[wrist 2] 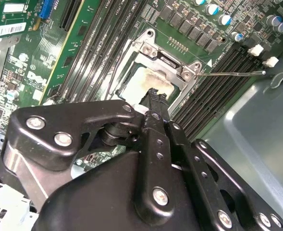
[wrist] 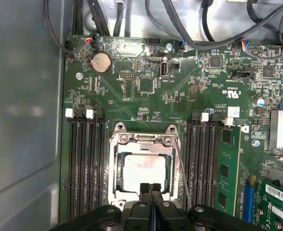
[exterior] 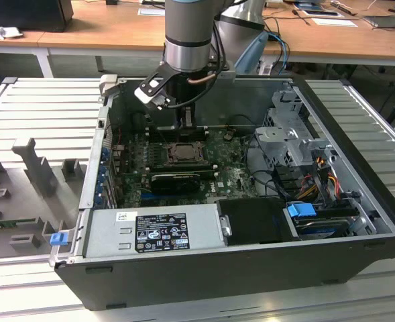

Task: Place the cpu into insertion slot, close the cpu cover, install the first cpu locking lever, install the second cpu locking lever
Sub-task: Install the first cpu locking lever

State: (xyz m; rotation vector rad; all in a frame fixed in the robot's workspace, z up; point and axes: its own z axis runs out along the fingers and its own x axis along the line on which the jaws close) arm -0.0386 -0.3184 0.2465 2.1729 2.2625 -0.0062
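The cpu (wrist: 143, 168), a pale square chip, lies in the insertion slot (exterior: 182, 153) at the middle of the green motherboard. The cpu cover (wrist: 116, 163) is a silvery frame lying flat around the chip, which shows through its window. The cpu (wrist 2: 148, 82) and the cpu cover (wrist 2: 167, 60) also appear in the second wrist view. A thin wire locking lever (wrist: 182, 171) runs along one side of the socket. A second lever stands out away from the socket corner. My gripper (wrist: 150, 188) is shut with nothing in it, and its tip (wrist 2: 154, 95) is at the near edge of the chip. The gripper (exterior: 185, 126) hangs just above the socket.
Black memory slots flank the socket, one holding a green memory stick (wrist: 227, 168). The grey case wall (wrist: 21, 120) is close on one side. A power supply (exterior: 153, 231), a drive cage (exterior: 288, 134) and loose cables (exterior: 318, 171) sit inside the case.
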